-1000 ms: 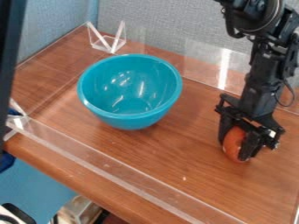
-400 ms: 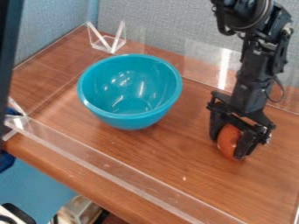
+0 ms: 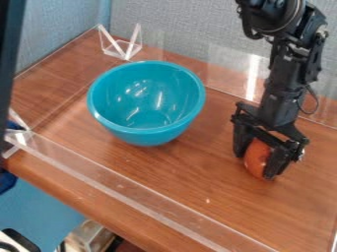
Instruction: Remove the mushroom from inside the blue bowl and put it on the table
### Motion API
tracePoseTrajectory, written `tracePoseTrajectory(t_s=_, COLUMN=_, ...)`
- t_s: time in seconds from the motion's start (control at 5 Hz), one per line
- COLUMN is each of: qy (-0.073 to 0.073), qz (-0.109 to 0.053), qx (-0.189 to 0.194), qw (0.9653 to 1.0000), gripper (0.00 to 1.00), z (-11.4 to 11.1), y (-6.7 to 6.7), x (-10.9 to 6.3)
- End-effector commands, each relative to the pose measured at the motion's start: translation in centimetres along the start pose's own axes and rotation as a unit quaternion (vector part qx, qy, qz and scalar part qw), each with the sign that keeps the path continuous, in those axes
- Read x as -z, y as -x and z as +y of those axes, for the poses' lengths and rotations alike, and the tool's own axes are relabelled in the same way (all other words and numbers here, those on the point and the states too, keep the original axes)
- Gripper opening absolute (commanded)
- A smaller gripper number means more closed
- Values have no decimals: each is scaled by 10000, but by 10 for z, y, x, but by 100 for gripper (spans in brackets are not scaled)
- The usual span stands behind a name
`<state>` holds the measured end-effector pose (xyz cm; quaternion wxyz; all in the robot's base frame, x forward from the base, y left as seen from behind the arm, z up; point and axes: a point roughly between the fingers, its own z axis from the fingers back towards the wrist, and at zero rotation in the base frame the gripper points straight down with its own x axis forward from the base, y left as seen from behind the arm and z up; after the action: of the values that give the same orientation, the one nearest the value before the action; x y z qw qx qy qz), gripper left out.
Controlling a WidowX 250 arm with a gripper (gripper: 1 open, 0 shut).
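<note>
The mushroom (image 3: 262, 161), small with a reddish-orange cap, sits low on the table (image 3: 184, 162) at the right, outside the blue bowl (image 3: 146, 101). My gripper (image 3: 266, 159) points straight down over it, with one black finger on each side of the cap. The fingers stand spread and look slightly apart from the mushroom. The glossy turquoise bowl stands upright at the centre left with nothing showing inside it, a hand's width left of the gripper.
Low clear acrylic walls edge the table, one along the front (image 3: 118, 169) and one behind the arm (image 3: 231, 69). A clear acrylic bracket (image 3: 121, 41) stands at the back left. Open wood lies between the bowl and the gripper.
The gripper moved slightly left with the mushroom. Its fingers now stand a little wider around the cap than a second ago.
</note>
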<state>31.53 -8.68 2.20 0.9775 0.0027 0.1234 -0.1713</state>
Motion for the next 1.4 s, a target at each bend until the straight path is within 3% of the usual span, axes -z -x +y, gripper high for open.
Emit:
tracePoseTrajectory(t_s=0.0, qy=-6, qz=-84, qx=-285, qw=9996, gripper=100, z=16, y=4, x=-8)
tracePoseTrajectory(t_s=0.6, qy=-68, qz=-87, qx=-382, qw=9992, gripper=100, z=17, y=8, x=-14)
tracePoseTrajectory(t_s=1.2, qy=-319, qz=-346, qx=-532, qw=9975, gripper=100, z=17, y=27, x=-47)
